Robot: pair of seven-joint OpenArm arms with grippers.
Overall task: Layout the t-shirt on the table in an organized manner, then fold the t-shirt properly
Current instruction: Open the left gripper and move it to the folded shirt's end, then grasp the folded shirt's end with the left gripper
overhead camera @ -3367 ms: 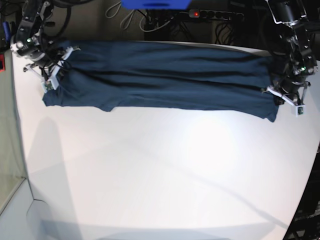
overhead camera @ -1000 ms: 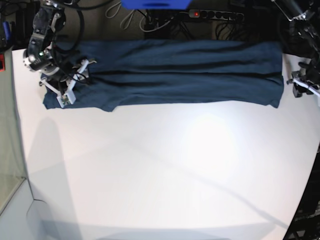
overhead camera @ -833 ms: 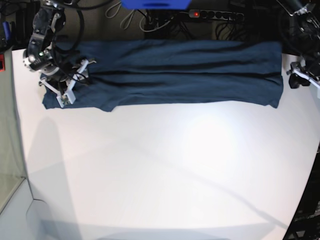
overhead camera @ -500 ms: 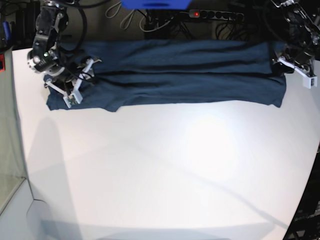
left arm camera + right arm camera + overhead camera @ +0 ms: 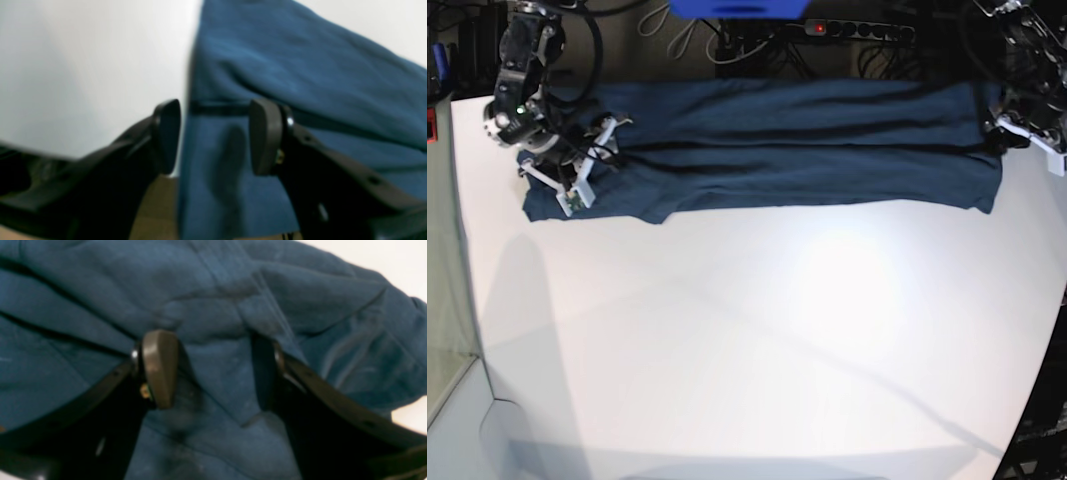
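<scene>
The dark navy t-shirt lies as a long, folded band across the far side of the white table. My right gripper hovers over its left end. In the right wrist view that gripper is open, with a wrinkled hump of the t-shirt between its fingers. My left gripper is at the shirt's right end. The left wrist view shows it open, straddling the t-shirt's straight edge, with bare table to one side.
Behind the table, cables and a power strip with a red light lie next to a blue object. The table's curved edge runs down the right side. Its left edge borders a drop.
My left gripper has come in from beyond the shirt's right end and now sits over that end. The right gripper and the shirt's left end have shifted slightly to the right.
</scene>
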